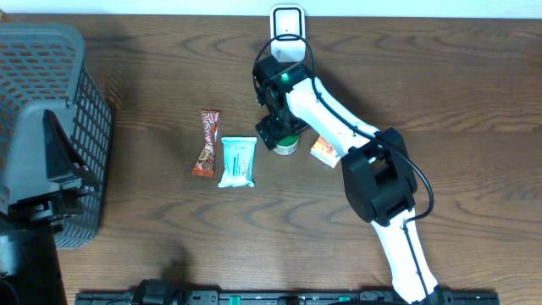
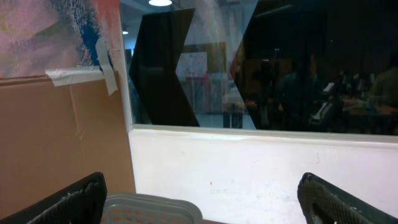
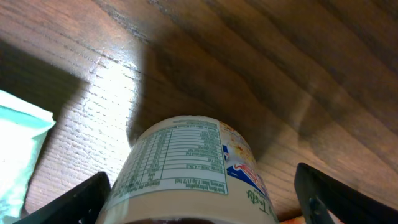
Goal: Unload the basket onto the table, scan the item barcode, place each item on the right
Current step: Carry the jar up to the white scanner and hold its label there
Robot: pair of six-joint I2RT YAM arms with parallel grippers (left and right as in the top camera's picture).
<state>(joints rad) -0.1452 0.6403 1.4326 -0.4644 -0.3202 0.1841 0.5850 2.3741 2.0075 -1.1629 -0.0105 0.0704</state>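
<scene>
The jaws of our right gripper [image 3: 202,186] stand apart astride the tub [image 3: 193,171] on the table [image 3: 280,68], so we should centre, squeeze gently and keep its label [image 3: 177,154] uncovered, while the left gripper [image 2: 202,190] gapes empty.

Cup [image 1: 287,148] sits between pouch [image 1: 238,161] and packet [image 1: 323,151]; basket [image 1: 85,110] far left

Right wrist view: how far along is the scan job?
Done: nothing visibly; the candy bar, teal packet and orange packet lie on the table. In hand: the right gripper, jaws open, straddles the tub. Still to do: grip it, lift, show its barcode to the scanner.
</scene>
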